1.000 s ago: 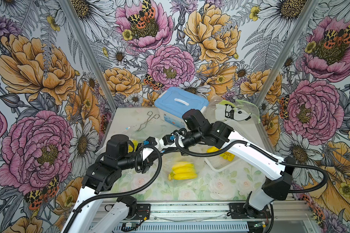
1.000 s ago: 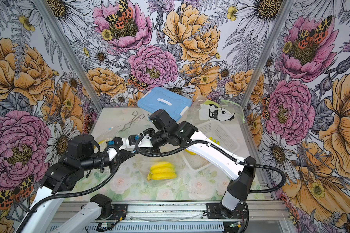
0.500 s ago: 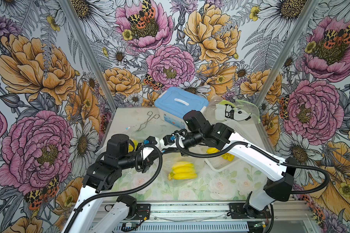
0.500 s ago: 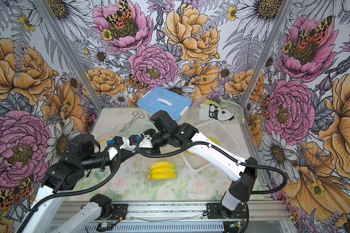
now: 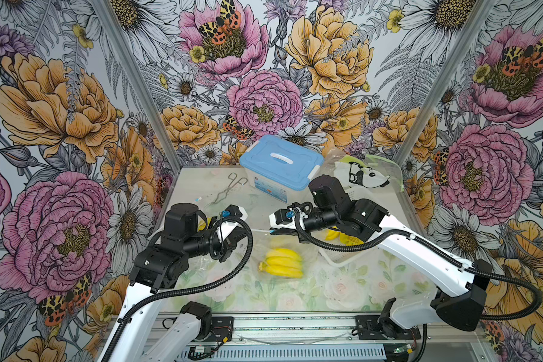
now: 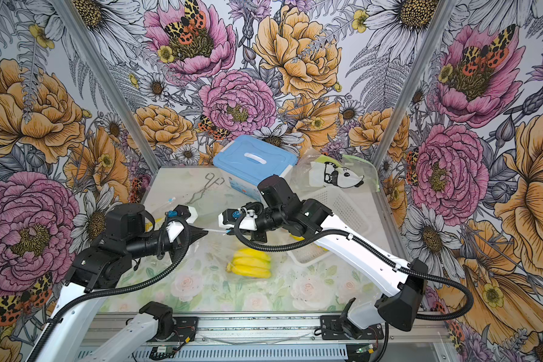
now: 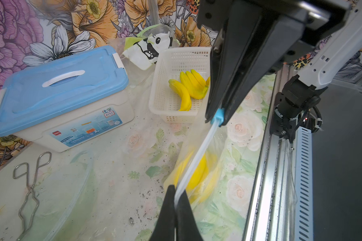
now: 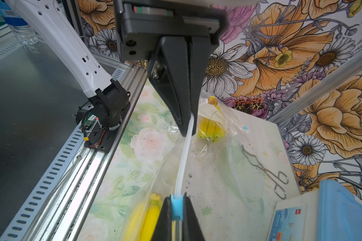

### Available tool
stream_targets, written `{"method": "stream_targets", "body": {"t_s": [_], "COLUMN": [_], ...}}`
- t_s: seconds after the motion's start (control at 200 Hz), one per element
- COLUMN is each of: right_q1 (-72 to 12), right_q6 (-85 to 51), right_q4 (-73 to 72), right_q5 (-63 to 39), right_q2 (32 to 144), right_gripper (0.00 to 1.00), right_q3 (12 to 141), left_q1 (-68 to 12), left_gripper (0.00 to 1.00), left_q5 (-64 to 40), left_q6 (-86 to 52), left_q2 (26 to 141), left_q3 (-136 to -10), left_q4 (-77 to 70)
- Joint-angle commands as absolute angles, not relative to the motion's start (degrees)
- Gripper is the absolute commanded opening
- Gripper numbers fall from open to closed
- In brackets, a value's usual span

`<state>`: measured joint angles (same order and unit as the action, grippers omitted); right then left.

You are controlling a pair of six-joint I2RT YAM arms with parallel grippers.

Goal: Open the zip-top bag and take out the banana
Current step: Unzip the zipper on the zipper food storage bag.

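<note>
Clear plastic zip-top bag point(image 7: 215, 146) is hanging between my two grippers, its top edge lifted off the table point(image 5: 342, 282). My left gripper point(image 7: 177, 191) is clamping one end of the white zip strip point(image 7: 196, 154), jaws pressed fully together on it. My right gripper point(image 8: 177, 200) is pinching the blue slider point(image 8: 176, 208) further along that strip, jaws nearly together around it. Strip is running taut and straight from one grip to the other. Whether the mouth is parting along it, cannot tell. Inside the bag the banana point(image 5: 282, 262), a yellow bunch, is sitting low, below the strip and between my grippers in both top views; resting on the table or just off it, cannot tell. Through the plastic it is showing blurred in the left wrist view. Beside the bag a white basket point(image 7: 186, 57) is holding a second bunch point(image 7: 188, 87). Blue-lidded box point(image 5: 281, 161) is standing toward the back wall, metal tongs point(image 7: 30, 186) lying on the table near it.
</note>
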<state>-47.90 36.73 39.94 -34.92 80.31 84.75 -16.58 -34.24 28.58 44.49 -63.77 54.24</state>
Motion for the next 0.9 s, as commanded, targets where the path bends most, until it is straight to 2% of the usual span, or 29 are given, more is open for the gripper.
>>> {"method": "stream_targets", "body": {"t_s": [0.0, 0.305, 0.89], "right_q1": [-44.4, -38.5, -34.4], "right_q6": [35.4, 34.0, 32.4], "right_q4": [46.1, 46.2, 46.4], "right_q5": [-32.3, -29.1, -27.4], "right_q2": [75.1, 66.4, 59.3], "right_gripper": [0.0, 0.0, 0.0], "right_q3": [81.4, 74.0, 68.8], "left_q1": [-14.3, -12.3, -10.1], "left_gripper": [0.0, 0.0, 0.0], "left_q5": [-23.0, -16.8, -14.9], "left_q6": [29.2, 29.4, 29.6], "left_q2": [44.1, 44.5, 43.8], "left_q3": [-65.6, -65.6, -64.4], "left_q4": [54.9, 54.8, 54.1]}}
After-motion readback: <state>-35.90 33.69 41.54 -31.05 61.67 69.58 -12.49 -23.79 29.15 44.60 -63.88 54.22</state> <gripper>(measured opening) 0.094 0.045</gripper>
